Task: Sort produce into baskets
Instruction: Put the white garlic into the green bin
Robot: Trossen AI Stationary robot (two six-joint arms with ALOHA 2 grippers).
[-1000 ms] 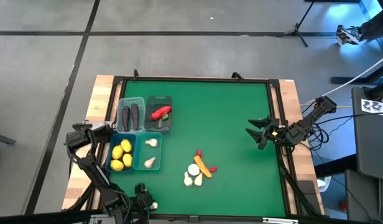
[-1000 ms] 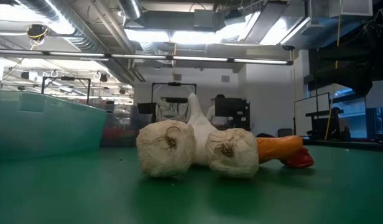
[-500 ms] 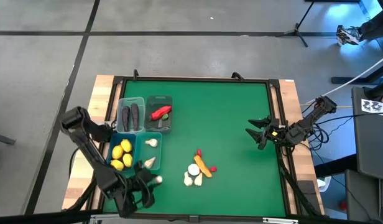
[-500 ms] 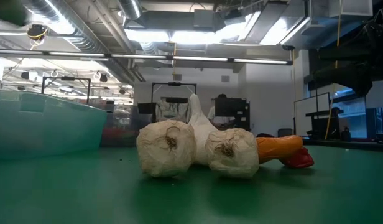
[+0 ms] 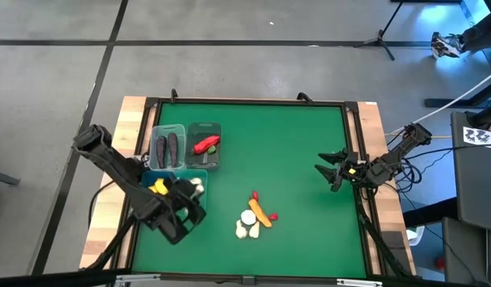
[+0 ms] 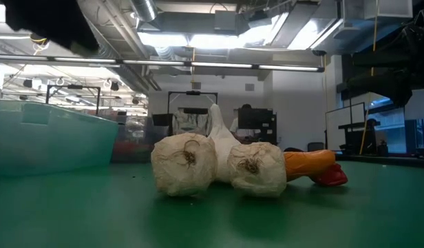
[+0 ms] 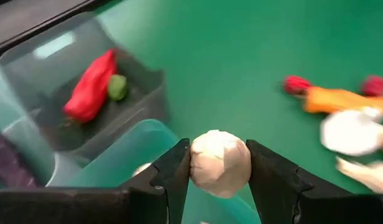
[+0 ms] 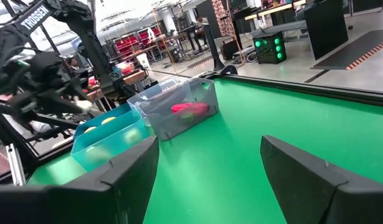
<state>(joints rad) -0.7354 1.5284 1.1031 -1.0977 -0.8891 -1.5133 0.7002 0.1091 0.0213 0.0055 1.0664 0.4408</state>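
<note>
My left gripper (image 5: 195,190) is shut on a white garlic bulb (image 7: 219,163) over the blue-teal bin (image 5: 191,209) that holds garlic. Beside that bin stand a teal bin with lemons (image 5: 158,188), a clear grey bin with eggplants (image 5: 167,147) and a clear grey bin with a red pepper (image 5: 204,145). A pile of garlic bulbs (image 5: 245,227), a carrot (image 5: 260,211) and red peppers (image 5: 255,195) lies on the green table near its middle front. My right gripper (image 5: 329,171) waits open at the table's right side. My left gripper pinches the garlic bulb by its two opposite sides (image 7: 194,165) between its two fingers (image 7: 176,171). The fingers come slanting from the table's near side. The bulb is lifted clear, above the teal bin's rim (image 7: 132,146).
The four bins stand together at the table's left. In the low view two garlic bulbs (image 6: 184,165) and the carrot (image 6: 308,164) lie close in front, the teal bin (image 6: 47,141) to one side. Bare green table lies between the pile and my right gripper.
My left gripper has carried the garlic bulb from the table's near edge toward the far edge, up to a place over the teal garlic bin. It has stayed shut on the bulb. My right arm has kept still.
</note>
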